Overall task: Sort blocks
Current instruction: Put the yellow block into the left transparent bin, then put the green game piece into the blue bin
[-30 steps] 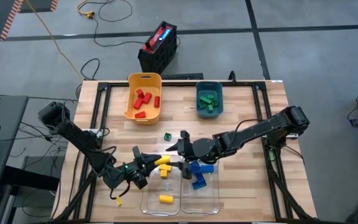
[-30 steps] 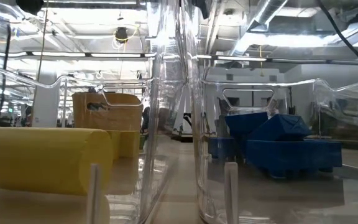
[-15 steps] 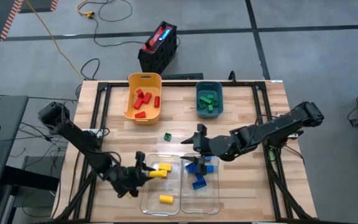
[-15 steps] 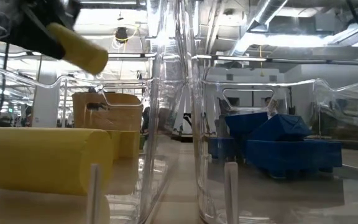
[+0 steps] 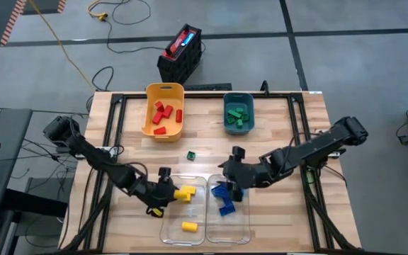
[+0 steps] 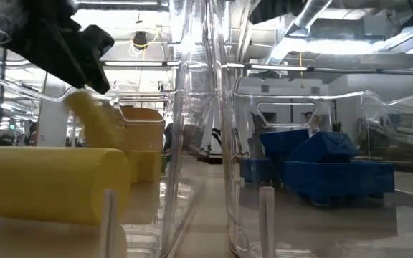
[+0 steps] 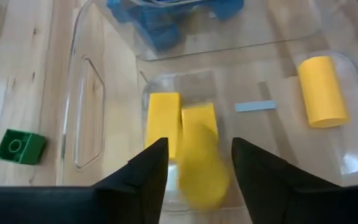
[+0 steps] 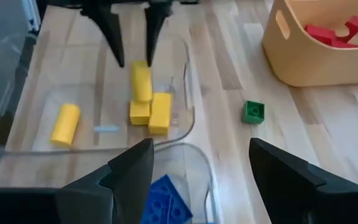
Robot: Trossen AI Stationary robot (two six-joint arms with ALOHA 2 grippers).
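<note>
My left gripper (image 5: pixel 165 190) (image 7: pixel 199 144) is open over the left clear bin (image 5: pixel 166 228). A blurred yellow round block (image 7: pixel 201 168) (image 6: pixel 92 118) drops free below its fingers. Two yellow bricks (image 7: pixel 165 121) and a yellow cylinder (image 7: pixel 321 90) lie on that bin's floor. My right gripper (image 5: pixel 227 170) (image 8: pixel 201 149) is open and empty over the far end of the right clear bin (image 5: pixel 248 225), which holds blue bricks (image 5: pixel 225 196). A green brick (image 5: pixel 190 155) lies on the table.
A yellow bin (image 5: pixel 149 99) with red bricks and a teal bin (image 5: pixel 227 126) with green bricks stand at the table's far side. The two clear bins stand side by side at the near edge. A black box (image 5: pixel 180 53) stands on the floor beyond the table.
My left gripper has carried the yellow round block over the left clear bin, come down, and opened. The block has left its fingers and falls into the bin. My right gripper has drawn toward the table's right edge, over the right clear bin.
</note>
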